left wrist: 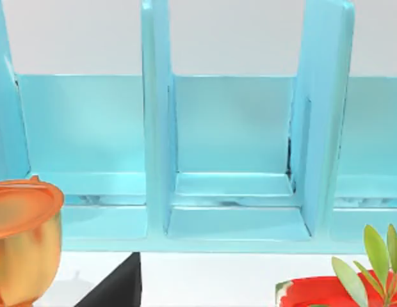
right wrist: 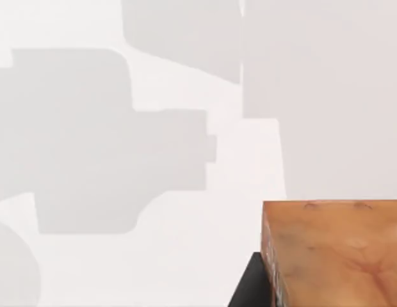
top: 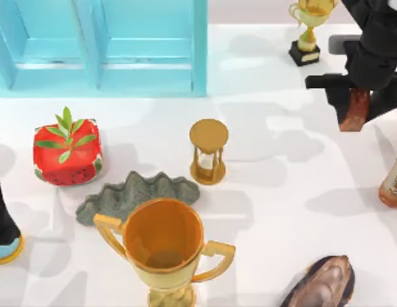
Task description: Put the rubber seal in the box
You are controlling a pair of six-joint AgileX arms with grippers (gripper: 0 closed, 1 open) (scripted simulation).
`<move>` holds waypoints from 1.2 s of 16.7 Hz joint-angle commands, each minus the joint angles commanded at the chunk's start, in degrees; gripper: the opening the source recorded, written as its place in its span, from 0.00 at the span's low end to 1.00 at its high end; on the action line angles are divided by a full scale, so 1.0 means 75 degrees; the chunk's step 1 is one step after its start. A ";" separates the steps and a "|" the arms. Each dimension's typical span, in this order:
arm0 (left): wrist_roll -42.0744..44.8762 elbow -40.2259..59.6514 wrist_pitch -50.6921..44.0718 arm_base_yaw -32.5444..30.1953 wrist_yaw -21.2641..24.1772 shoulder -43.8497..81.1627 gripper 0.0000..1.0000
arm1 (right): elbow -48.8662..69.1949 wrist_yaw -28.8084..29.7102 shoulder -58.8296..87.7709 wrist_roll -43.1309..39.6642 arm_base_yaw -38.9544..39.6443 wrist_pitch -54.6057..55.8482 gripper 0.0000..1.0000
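Rubber seal (top: 355, 109) clamped between right fingers (top: 333, 96).

Black blocky right arm (top: 378, 38), black left arm (top: 3, 217)

R arm enters from top-right corner of table, top view; black links run down and inward. R gripper (top: 354, 109) sits near right edge, well above table surface, fingers closed on seal (top: 355, 110), which hangs tilted below the wrist. R wrist view: seal's (right wrist: 336, 252) face close under cam, dark finger edge beside it. L arm parked at left edge, lower part of table; fingers not readable.
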 joint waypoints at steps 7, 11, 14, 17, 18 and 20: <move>0.0000 0.0000 0.0000 0.0000 0.0000 0.0000 1.00 | 0.0982 -0.0004 -0.0146 -0.0038 -0.0068 -0.1142 0.00; 0.0000 0.0000 0.0000 0.0000 0.0000 0.0000 1.00 | 0.0850 -0.0009 -0.0227 -0.0138 -0.0143 -0.1107 0.00; 0.0000 0.0000 0.0000 0.0000 0.0000 0.0000 1.00 | 0.0214 -0.0016 -0.0843 -0.0859 -0.0855 -0.1050 0.00; 0.0000 0.0000 0.0000 0.0000 0.0000 0.0000 1.00 | -0.0525 -0.0023 -0.1522 -0.2092 -0.2073 -0.1001 0.00; 0.0000 0.0000 0.0000 0.0000 0.0000 0.0000 1.00 | -0.0767 -0.0025 -0.1741 -0.2583 -0.2557 -0.0986 0.00; 0.0000 0.0000 0.0000 0.0000 0.0000 0.0000 1.00 | -0.1284 -0.0028 -0.2206 -0.3549 -0.3516 -0.0956 0.00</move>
